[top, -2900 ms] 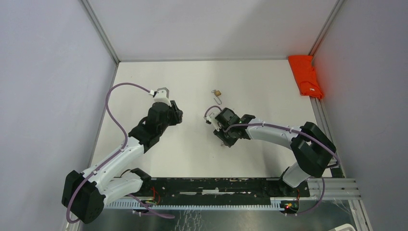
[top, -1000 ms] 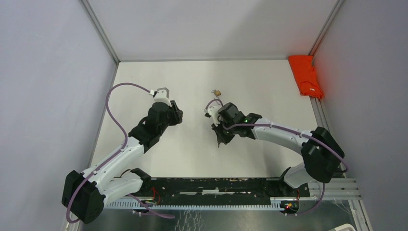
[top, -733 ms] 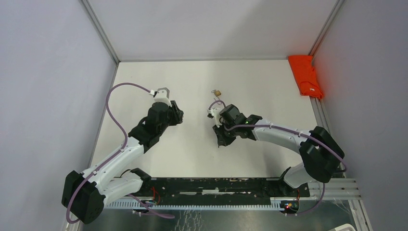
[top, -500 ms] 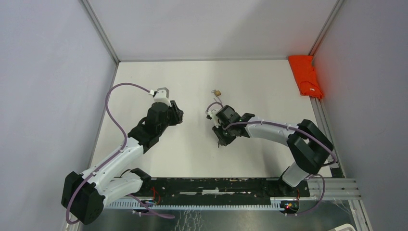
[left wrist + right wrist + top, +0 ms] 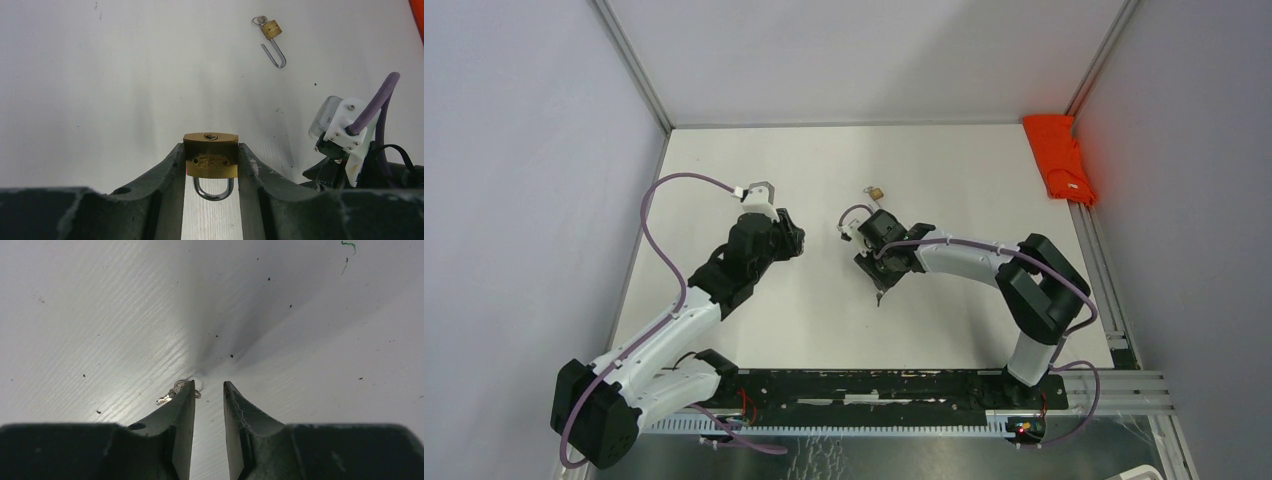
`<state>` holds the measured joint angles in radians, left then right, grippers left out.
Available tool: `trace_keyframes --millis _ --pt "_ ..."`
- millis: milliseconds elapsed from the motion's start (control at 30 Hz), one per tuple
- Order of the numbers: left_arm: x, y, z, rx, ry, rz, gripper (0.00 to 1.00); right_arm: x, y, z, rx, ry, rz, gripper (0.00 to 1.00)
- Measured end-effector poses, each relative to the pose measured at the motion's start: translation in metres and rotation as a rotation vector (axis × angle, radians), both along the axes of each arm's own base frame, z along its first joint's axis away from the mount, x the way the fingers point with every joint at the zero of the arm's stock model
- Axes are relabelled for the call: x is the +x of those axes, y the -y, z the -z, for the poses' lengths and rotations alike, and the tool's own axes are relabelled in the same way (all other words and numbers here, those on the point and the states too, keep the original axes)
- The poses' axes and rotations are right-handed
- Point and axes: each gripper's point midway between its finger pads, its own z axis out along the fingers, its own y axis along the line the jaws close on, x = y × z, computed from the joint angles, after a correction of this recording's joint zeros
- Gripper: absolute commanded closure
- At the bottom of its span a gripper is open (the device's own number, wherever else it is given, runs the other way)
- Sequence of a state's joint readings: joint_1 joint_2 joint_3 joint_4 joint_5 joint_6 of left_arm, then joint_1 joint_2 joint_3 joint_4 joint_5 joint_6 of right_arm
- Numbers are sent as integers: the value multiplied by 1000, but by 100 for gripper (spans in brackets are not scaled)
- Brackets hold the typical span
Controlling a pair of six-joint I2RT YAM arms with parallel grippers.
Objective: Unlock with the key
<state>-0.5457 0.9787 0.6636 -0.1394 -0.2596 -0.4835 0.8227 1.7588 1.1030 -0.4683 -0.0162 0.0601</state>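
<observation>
Left gripper (image 5: 211, 148): clamped on a brass padlock, one finger pressed to each side of its body.
Brass padlock (image 5: 210, 155): sat right at the fingertips, with its keyhole face turned outward, away from the wrist. The shackle was closed and pointed back toward the palm, so the lock looked locked and presented for a key.
Second padlock (image 5: 271, 29): a smaller brass one lay on the table (image 5: 100, 75) well ahead of the left gripper's tips, shackle swung open. Neither arm was touching it.
Right gripper (image 5: 209, 387): jaws a narrow gap apart with nothing between them, tips down close to the table.
Key (image 5: 167, 398): small and silvery, on a ring, it lay flat on the table against the outer side of one fingertip (image 5: 186, 392). It was outside the gap and partly hidden by that finger. I could not tell whether the finger actually touched it.
Orange cloth (image 5: 1060, 160): bunched in the far corner, well apart from both grippers.
Step in hand: by my reading, picking up the key, since the lock was gripped but the key was not.
Next move: I judged the right gripper needed a small sideways shift to bring the key into the gap. It could then close, lift, and carry the key toward the keyhole at the left gripper's tips.
</observation>
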Motion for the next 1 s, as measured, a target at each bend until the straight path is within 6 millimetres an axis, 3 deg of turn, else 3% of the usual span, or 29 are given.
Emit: trace_keyframes --millis 400,800,1000 --pt "-1 0 2 3 -4 0 98 -16 8 13 -22 -58 -38 70" --pt "-1 0 3 3 -5 0 98 -26 5 12 29 -82 -62 69" --pt "-1 0 3 3 -5 0 98 -26 4 -1 61 -51 -61 69"
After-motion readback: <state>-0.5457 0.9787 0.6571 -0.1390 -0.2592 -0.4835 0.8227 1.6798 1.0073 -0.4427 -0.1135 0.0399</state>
